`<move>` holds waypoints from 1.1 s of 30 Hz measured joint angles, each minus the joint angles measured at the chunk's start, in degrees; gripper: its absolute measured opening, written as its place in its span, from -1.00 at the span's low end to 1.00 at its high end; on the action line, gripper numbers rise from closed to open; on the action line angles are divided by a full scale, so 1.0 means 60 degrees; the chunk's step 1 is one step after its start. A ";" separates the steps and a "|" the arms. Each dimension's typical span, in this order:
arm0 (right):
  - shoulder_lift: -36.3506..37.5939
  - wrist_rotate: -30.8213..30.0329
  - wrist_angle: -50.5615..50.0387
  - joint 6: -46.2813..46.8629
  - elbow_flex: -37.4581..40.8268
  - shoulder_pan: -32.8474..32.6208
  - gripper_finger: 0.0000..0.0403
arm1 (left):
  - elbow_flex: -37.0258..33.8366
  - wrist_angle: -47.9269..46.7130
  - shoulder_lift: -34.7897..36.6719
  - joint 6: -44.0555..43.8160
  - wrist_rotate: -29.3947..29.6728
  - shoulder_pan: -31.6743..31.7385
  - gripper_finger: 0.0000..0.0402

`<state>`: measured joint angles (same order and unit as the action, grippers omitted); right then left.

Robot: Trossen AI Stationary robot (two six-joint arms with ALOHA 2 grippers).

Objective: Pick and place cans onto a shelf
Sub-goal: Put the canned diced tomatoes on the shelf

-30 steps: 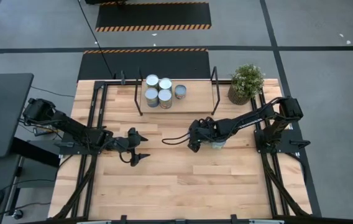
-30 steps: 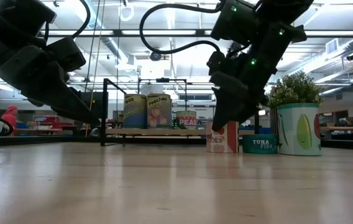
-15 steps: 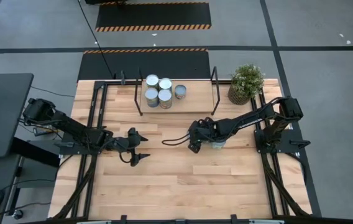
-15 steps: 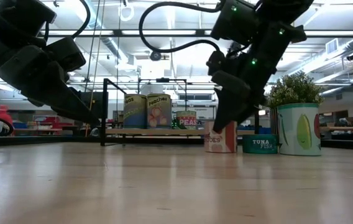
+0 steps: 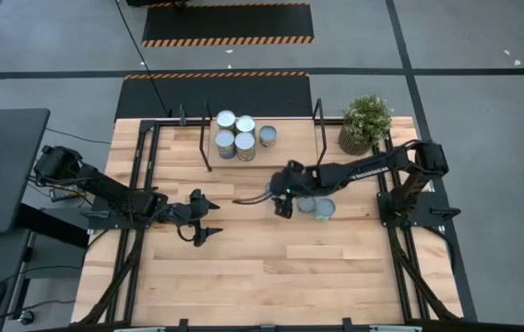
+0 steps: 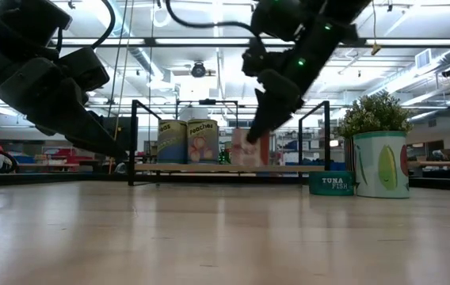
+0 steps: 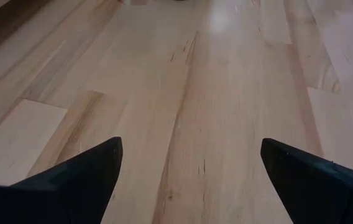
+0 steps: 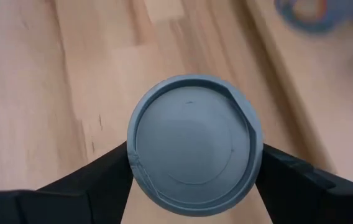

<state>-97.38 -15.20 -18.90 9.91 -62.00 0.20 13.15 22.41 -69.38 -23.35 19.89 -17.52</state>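
The right gripper (image 5: 283,205) is clamped on a can (image 8: 193,145): in the right wrist view its two dark fingers (image 8: 96,177) press against opposite sides of the can's bluish-grey round top, which fills the space between them. From table height the held can (image 6: 250,148) hangs clear of the tabletop, its pale pink label showing just under the gripper (image 6: 258,131), roughly level with the shelf board behind it. Seen from above, this gripper sits over the middle of the table (image 5: 271,267), in front of the shelf (image 5: 262,161) and between its two front posts, with the right arm stretching back toward its base at the table's right edge.

Four cans (image 5: 235,135) stand grouped on the shelf's left part, and a fifth can (image 5: 267,136) stands just beside them. On the table, a low can marked TUNA FISH (image 6: 331,184) and a taller green-labelled can (image 6: 381,164) stand near the potted plant (image 5: 365,121) (from above, two round tops (image 5: 317,207) show just beside the right arm).

The left gripper (image 5: 205,219) waits over the table's left-centre, well apart from every can; its fingers (image 7: 71,180) are spread wide with only bare wood between them.
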 joint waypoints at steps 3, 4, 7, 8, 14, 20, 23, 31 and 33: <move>0.0000 0.0211 0.0007 -0.1144 -0.0369 0.0395 0.52 | 0.0000 0.0000 0.0002 0.0000 -0.0001 0.0000 0.94; 0.0000 0.0226 0.0013 -0.1347 -0.0466 0.0540 0.52 | 0.0000 0.0000 0.0000 0.0004 -0.0003 0.0000 0.94; 0.0000 0.0542 -0.0073 -0.1822 -0.0740 0.1033 0.52 | 0.0000 0.0000 0.0000 0.0004 0.0000 0.0000 0.94; 0.0000 0.0706 -0.0087 -0.1971 -0.0825 0.1181 0.52 | 0.0000 0.0000 0.0003 0.0004 0.0001 0.0000 0.94; -0.0222 0.1732 -0.0889 -0.2462 -0.1747 0.1744 0.52 | 0.0000 0.0001 0.0000 0.0007 0.0183 0.0007 0.94; -0.0993 0.1733 -0.2986 -0.2995 -0.3975 0.1815 0.52 | 0.0000 0.0058 0.0000 0.0082 0.0210 0.0007 0.94; -0.1651 0.1748 -0.4019 -0.3343 -0.5005 0.1894 0.52 | 0.0000 0.0012 0.0000 0.0098 0.0216 0.0007 0.94; -0.2561 0.1719 -0.4776 -0.4185 -0.5685 0.2304 0.53 | 0.0000 -0.0071 0.0000 0.0073 0.0216 0.0007 0.94; -0.2532 0.1719 -0.4717 -0.4334 -0.5568 0.2457 0.53 | 0.0000 -0.0093 0.0000 0.0069 0.0216 0.0007 0.94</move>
<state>-112.57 -4.89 -47.20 -16.09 -95.41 14.94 13.15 21.86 -69.38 -22.94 21.19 -17.47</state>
